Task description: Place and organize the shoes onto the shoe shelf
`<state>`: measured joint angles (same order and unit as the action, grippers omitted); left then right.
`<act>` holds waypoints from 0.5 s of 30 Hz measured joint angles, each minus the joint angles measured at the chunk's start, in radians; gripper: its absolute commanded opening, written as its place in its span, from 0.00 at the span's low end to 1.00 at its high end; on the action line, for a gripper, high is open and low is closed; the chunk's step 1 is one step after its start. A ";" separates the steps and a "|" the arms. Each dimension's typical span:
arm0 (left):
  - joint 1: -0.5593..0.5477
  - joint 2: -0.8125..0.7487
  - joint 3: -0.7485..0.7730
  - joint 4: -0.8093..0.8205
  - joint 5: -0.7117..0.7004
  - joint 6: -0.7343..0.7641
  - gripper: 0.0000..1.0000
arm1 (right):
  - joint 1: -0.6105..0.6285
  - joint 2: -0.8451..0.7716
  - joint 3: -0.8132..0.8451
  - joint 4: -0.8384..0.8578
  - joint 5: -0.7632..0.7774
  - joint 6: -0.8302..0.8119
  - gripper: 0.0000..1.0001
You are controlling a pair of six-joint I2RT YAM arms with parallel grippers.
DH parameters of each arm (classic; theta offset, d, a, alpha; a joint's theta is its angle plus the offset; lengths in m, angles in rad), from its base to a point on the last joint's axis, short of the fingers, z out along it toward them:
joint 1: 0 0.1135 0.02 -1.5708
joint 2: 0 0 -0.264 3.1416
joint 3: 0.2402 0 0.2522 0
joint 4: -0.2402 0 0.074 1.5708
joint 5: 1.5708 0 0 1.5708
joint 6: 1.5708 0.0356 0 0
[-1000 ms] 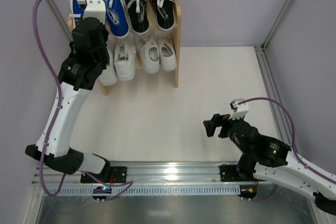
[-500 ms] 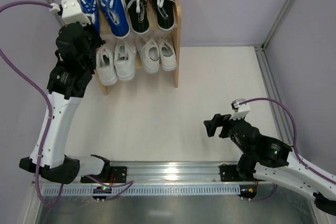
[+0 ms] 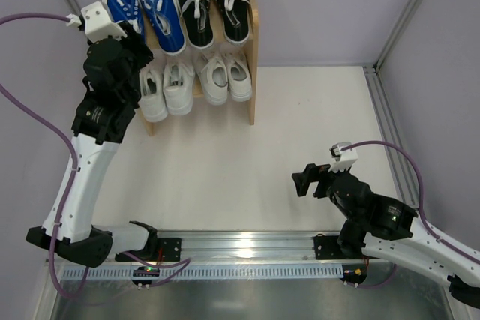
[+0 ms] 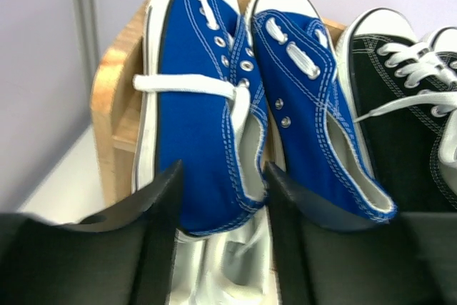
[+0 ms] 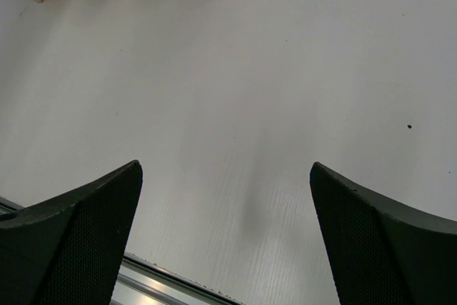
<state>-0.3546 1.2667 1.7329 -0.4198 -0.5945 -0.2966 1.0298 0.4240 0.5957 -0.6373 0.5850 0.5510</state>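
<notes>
the left gripper [image 4: 223,169] has its matte black fingers [image 4: 161,241] part-way open, straddling the heel of the left blue shoe [image 4: 189,105]; whether they press on it cannot be told. the right gripper [image 5: 225,233] is spread wide and holds nothing, low over the smooth white table [image 5: 235,105]. the blue pair is stitched canvas with metal eyelets, flat white laces and rounded white rubber toe caps. it lies at the left of the top tier of the pale wooden shoe shelf [image 4: 114,105], beside the black canvas pair [image 3: 211,1]. the four white shoes [image 3: 196,80] fill the lower tier. the top-tier shoes lie side by side, long axes near to far, toes toward the back wall and heels toward the arms.
</notes>
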 measured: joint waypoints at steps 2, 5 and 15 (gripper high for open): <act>0.000 -0.001 0.001 0.005 -0.017 0.005 0.72 | 0.000 0.002 0.000 0.001 -0.001 0.000 1.00; 0.000 0.000 0.018 -0.008 -0.040 0.023 0.88 | 0.000 0.010 0.000 0.002 -0.001 0.000 1.00; 0.000 -0.051 0.085 -0.027 -0.101 0.053 1.00 | 0.000 0.058 0.000 0.021 -0.007 -0.005 1.00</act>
<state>-0.3550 1.2156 1.8183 -0.4469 -0.6956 -0.2432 1.0298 0.4816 0.5953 -0.6167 0.5777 0.5457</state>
